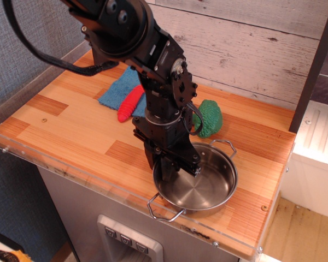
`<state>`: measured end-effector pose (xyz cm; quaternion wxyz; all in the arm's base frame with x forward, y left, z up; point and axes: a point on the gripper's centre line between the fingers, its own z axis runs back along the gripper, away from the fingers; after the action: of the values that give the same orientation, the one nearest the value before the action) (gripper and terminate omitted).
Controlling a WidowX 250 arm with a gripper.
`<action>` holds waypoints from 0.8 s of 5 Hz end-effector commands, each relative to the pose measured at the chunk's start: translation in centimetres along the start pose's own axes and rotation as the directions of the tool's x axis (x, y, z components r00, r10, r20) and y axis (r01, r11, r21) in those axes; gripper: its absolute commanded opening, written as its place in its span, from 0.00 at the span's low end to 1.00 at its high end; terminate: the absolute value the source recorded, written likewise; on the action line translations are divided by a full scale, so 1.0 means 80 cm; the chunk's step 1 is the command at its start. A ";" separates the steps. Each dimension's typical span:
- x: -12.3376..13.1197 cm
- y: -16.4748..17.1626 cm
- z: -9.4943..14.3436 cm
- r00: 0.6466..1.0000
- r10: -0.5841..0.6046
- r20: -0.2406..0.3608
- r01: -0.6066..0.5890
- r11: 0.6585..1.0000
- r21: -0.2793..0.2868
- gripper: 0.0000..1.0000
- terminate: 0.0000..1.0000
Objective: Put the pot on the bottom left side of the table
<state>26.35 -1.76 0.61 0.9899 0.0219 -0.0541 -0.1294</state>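
The pot (205, 180), a shallow shiny steel pot with two wire loop handles, sits at the front right of the table (71, 128), close to the clear front rim. My gripper (163, 173) comes down from above onto the pot's left rim. One finger is outside the wall and one inside the bowl, and the jaws are closed on the rim. The pot looks slightly tilted, and I cannot tell whether it is off the wood.
A green toy (209, 117) lies just behind the pot. A ridged red toy (130, 103) rests on a blue cloth (117, 87) at the back middle. A black post (103, 57) stands at the back left. A clear acrylic rim (71, 176) edges the front.
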 end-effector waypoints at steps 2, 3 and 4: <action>0.020 0.005 0.064 0.993 0.029 0.118 -0.023 0.998 -0.052 0.00 0.00; 0.014 0.060 0.113 0.983 0.119 0.137 -0.111 0.992 -0.066 0.00 0.00; -0.005 0.121 0.116 0.967 0.239 0.088 -0.235 0.971 -0.053 0.00 0.00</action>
<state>27.16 7.02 9.16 0.9967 -0.0179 -0.0783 -0.0093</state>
